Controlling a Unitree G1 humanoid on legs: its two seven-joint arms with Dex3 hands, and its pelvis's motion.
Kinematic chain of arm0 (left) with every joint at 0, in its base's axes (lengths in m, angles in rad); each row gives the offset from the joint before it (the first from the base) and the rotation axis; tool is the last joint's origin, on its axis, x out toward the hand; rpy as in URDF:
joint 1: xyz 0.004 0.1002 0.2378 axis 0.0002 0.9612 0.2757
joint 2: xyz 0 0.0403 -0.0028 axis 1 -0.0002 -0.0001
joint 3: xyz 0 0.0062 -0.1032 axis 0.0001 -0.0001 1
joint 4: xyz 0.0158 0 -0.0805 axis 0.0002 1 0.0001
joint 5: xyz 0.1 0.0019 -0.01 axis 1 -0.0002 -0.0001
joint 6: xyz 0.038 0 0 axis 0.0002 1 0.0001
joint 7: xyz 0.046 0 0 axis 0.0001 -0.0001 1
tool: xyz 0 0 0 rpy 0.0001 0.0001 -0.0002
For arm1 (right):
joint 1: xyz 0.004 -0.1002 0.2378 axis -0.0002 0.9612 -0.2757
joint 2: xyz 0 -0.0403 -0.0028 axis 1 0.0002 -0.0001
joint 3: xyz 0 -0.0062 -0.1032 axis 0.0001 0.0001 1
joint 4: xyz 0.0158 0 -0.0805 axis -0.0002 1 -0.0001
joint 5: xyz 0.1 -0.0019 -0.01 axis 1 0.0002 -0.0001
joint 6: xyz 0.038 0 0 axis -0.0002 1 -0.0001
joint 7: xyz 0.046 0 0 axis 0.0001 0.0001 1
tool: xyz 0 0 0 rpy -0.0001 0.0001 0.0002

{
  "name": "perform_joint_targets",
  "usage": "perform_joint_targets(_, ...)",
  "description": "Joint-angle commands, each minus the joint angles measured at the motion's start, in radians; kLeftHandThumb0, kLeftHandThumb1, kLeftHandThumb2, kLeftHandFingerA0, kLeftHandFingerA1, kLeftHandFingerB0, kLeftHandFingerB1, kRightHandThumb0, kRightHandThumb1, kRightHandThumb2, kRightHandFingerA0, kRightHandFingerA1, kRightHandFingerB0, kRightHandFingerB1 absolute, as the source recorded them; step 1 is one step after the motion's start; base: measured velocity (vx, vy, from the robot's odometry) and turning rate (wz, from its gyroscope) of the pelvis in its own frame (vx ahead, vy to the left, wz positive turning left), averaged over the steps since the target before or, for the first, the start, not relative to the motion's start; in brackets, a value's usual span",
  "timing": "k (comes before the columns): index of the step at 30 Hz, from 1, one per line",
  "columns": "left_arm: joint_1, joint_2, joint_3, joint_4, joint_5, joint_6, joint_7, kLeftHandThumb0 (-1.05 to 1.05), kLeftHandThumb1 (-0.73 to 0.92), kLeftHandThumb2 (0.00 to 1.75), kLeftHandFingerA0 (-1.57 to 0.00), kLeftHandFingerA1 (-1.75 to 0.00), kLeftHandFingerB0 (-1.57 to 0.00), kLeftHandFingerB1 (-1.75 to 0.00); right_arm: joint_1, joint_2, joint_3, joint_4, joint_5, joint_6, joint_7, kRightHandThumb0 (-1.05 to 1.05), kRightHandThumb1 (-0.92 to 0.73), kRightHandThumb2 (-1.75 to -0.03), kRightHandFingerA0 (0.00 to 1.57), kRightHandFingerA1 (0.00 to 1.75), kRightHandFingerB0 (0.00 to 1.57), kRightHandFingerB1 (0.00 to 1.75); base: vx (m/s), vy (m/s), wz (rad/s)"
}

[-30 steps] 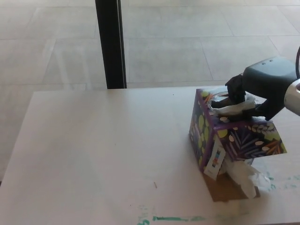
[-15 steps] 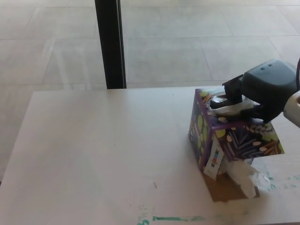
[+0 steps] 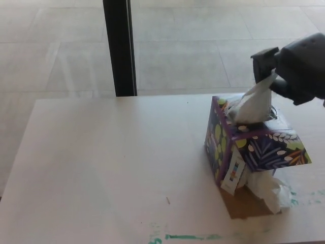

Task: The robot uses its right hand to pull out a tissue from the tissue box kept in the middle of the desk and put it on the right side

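1. No words or numbers can be read anywhere.
2. The tissue box (image 3: 249,147) has a small white label (image 3: 233,172) on its front corner, low down. The label has tiny colored marks on it. They are too small and blurry to read.
3. The rest of the tissue box shows only leaf and dot patterns, not letters.
4. The desk (image 3: 111,168) has green smudges (image 3: 193,237) near its front edge, below the tissue box. They look like smeared writing.
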Motion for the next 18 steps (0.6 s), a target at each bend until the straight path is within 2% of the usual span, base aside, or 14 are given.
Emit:
perform_joint_targets(1, 0.015, 0.005, 0.017, 0.005, -0.022, -0.057, -0.013, -0.85, 0.92, 0.7, -0.66, -0.82, -0.47, -0.75, -0.11, -0.02, -0.037, 0.059, -0.059, -0.033, -0.127, -0.22, -0.43, -1.11, 0.92, 1.75, 0.75, 1.55, 0.0, 0.0, 0.0)
perform_joint_targets(3, 0.022, 0.005, 0.018, 0.002, -0.02, -0.065, -0.014, -0.85, 0.92, 0.71, -0.66, -0.82, -0.47, -0.75, -0.13, -0.019, -0.047, 0.079, -0.061, -0.033, -0.148, -0.2, -0.39, -1.17, 0.95, 1.75, 0.72, 1.65, 0.0, 0.0, 0.0)
perform_joint_targets(5, 0.032, 0.007, 0.02, -0.004, -0.02, -0.068, -0.016, -0.85, 0.92, 0.71, -0.65, -0.82, -0.47, -0.74, -0.143, -0.017, -0.052, 0.103, -0.06, -0.044, -0.17, -0.2, -0.39, -1.19, 0.91, 1.75, 0.73, 1.64, 0.0, 0.0, 0.0)
perform_joint_targets(6, 0.035, 0.006, 0.021, -0.009, -0.022, -0.074, -0.018, -0.85, 0.92, 0.71, -0.65, -0.82, -0.48, -0.75, -0.151, -0.019, -0.056, 0.11, -0.061, -0.041, -0.169, -0.21, -0.4, -1.2, 0.92, 1.74, 0.75, 1.58, 0.0, 0.0, 0.0)
perform_joint_targets(7, 0.032, 0.007, 0.019, -0.002, -0.017, -0.079, -0.015, -0.85, 0.92, 0.72, -0.65, -0.83, -0.49, -0.75, -0.168, -0.028, -0.065, 0.128, -0.059, -0.041, -0.178, -0.21, -0.46, -1.18, 0.98, 1.64, 0.81, 1.41, 0.0, 0.0, 0.0)
perform_joint_targets(8, 0.03, 0.007, 0.017, 0.001, -0.014, -0.079, -0.011, -0.84, 0.92, 0.73, -0.65, -0.82, -0.49, -0.74, -0.183, -0.034, -0.076, 0.14, -0.051, -0.032, -0.164, -0.25, -0.46, -1.14, 1.21, 1.34, 0.96, 1.17, 0.0, 0.0, 0.0)
perform_joint_targets(10, 0.029, 0.01, 0.019, 0.014, -0.015, -0.076, -0.011, -0.85, 0.92, 0.73, -0.65, -0.82, -0.49, -0.74, -0.186, -0.033, -0.085, 0.142, -0.047, -0.02, -0.147, -0.28, -0.49, -1.14, 1.21, 1.35, 0.93, 1.16, 0.0, 0.0, 0.0)
perform_joint_targets(13, 0.03, 0.008, 0.018, 0.024, -0.016, -0.064, -0.01, -0.86, 0.92, 0.7, -0.65, -0.82, -0.5, -0.74, -0.206, -0.042, -0.096, 0.173, -0.071, -0.007, -0.214, -0.26, -0.45, -1.14, 1.23, 1.39, 0.98, 1.21, 0.0, 0.0, 0.0)
perform_joint_targets(16, 0.036, 0.009, 0.021, 0.028, -0.02, -0.068, -0.02, -0.86, 0.92, 0.72, -0.65, -0.83, -0.48, -0.74, -0.225, -0.049, -0.103, 0.191, -0.076, 0.013, -0.226, -0.27, -0.48, -1.17, 1.24, 1.38, 0.95, 1.17, 0.0, 0.0, 0.0)
perform_joint_targets(17, 0.038, 0.009, 0.021, 0.022, -0.02, -0.066, -0.02, -0.86, 0.92, 0.71, -0.66, -0.83, -0.49, -0.76, -0.251, -0.066, -0.119, 0.211, -0.069, 0.036, -0.214, -0.24, -0.46, -1.21, 0.92, 1.74, 0.78, 1.47, 0.0, 0.0, 0.0)
perform_joint_targets(18, 0.041, 0.009, 0.019, 0.021, -0.017, -0.07, -0.015, -0.88, 0.92, 0.72, -0.65, -0.83, -0.48, -0.76, -0.265, -0.076, -0.115, 0.221, -0.087, 0.046, -0.23, -0.25, -0.46, -1.19, 0.93, 1.72, 0.79, 1.42, 0.0, 0.0, 0.0)
